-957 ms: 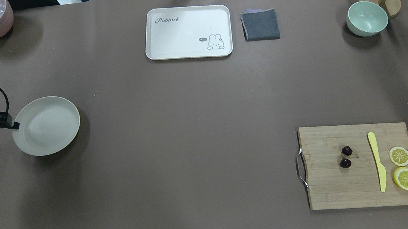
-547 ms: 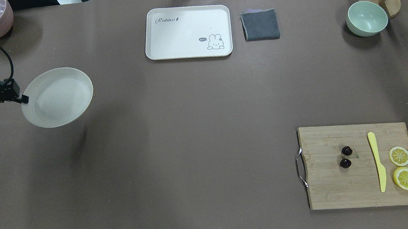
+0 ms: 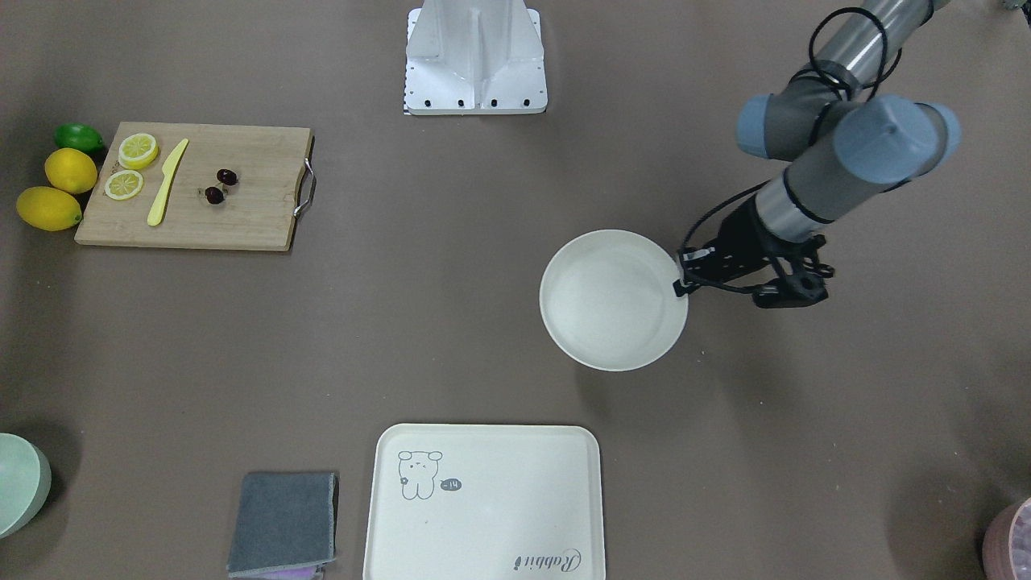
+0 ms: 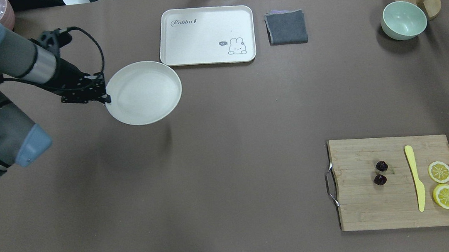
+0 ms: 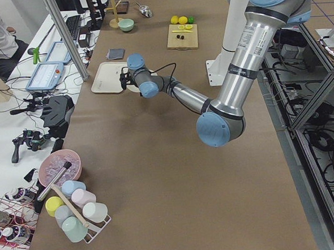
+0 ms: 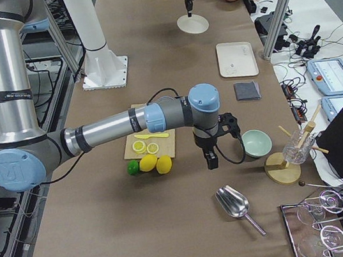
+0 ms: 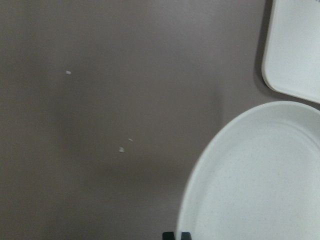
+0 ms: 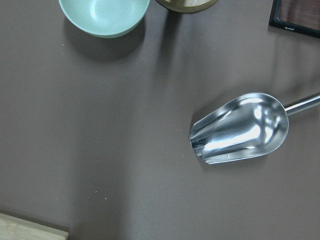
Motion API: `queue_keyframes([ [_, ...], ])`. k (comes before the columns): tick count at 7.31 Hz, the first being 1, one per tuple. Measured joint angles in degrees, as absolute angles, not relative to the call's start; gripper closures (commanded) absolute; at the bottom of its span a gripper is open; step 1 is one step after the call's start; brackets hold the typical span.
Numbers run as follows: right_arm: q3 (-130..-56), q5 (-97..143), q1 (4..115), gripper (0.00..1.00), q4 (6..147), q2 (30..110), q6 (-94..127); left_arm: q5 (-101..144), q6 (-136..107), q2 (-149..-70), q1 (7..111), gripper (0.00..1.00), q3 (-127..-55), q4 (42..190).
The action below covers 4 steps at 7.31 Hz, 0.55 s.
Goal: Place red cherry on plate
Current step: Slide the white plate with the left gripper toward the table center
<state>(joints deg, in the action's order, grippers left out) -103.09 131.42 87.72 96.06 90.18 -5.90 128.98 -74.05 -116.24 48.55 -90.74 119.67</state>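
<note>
The red cherry [image 4: 380,173] is a dark pair lying on the wooden cutting board [image 4: 363,211] at the near right, also seen in the front view [image 3: 221,185]. My left gripper [image 4: 106,100] is shut on the left rim of the round cream plate [image 4: 144,92], holding it a little above the table beside the tray. The front view shows the same grip [image 3: 679,286] on the plate [image 3: 612,302]. The lower right of the left wrist view is filled by the plate [image 7: 260,180]. My right gripper [image 6: 211,158] hangs by the green bowl; I cannot tell whether it is open or shut.
The rabbit tray [image 4: 206,35] and a grey cloth [image 4: 286,27] lie at the back. A green bowl [image 4: 403,19] and a metal scoop [image 8: 240,129] are at the right. A yellow knife [image 4: 414,177], lemon slices [image 4: 442,184], lemons and a lime sit on or by the board.
My left arm has carried the plate to the right and toward the far side, from the table's left edge to just beside the rabbit tray. The cherries have not moved.
</note>
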Motion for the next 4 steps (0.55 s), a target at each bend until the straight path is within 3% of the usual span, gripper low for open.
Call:
queue_keyframes([
  [4, -103.28, 131.34, 87.72, 0.0, 96.06, 90.58, -6.08, 115.86, -86.4, -125.72, 36.59, 1.0, -86.13, 120.01],
])
